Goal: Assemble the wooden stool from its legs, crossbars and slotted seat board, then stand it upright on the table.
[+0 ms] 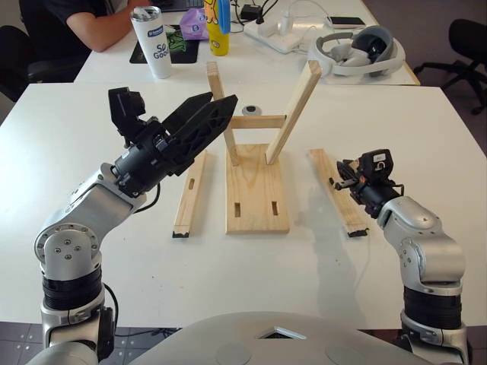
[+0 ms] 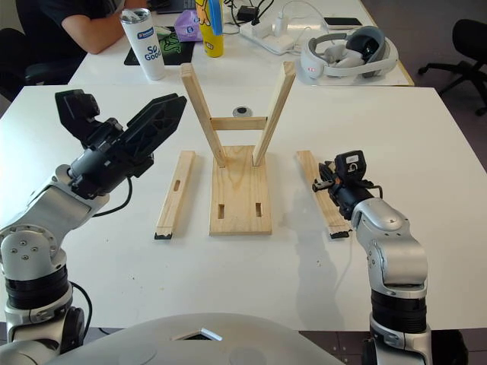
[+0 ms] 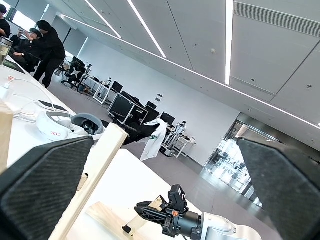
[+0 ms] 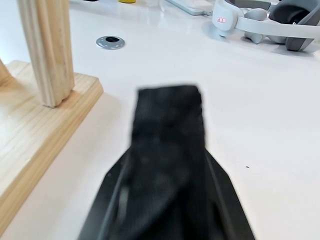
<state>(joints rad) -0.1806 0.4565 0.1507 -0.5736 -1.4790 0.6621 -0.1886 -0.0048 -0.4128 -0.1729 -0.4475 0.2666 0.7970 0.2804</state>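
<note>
The slotted seat board (image 1: 257, 199) lies flat at the table's middle. Two legs (image 1: 293, 114) stand tilted out of its far end, joined by a crossbar (image 1: 257, 122). One loose leg (image 1: 190, 194) lies left of the board, another (image 1: 337, 190) lies to its right. My left gripper (image 1: 204, 122) hangs open above the table, just left of the left standing leg (image 1: 221, 114), which also rises beside one of its fingers (image 3: 45, 190) in the left wrist view. My right gripper (image 1: 336, 182) is closed on a short crossbar, low over the right loose leg; the fingers (image 4: 167, 150) point past the board's corner (image 4: 45, 110).
A metal grommet (image 1: 252, 111) sits in the table behind the standing legs. A second table at the back carries a white tumbler (image 1: 152, 42), a yellow bottle (image 1: 219, 26), a power strip (image 1: 274, 34) and a headset (image 1: 358, 49). Bare tabletop lies in front of the board.
</note>
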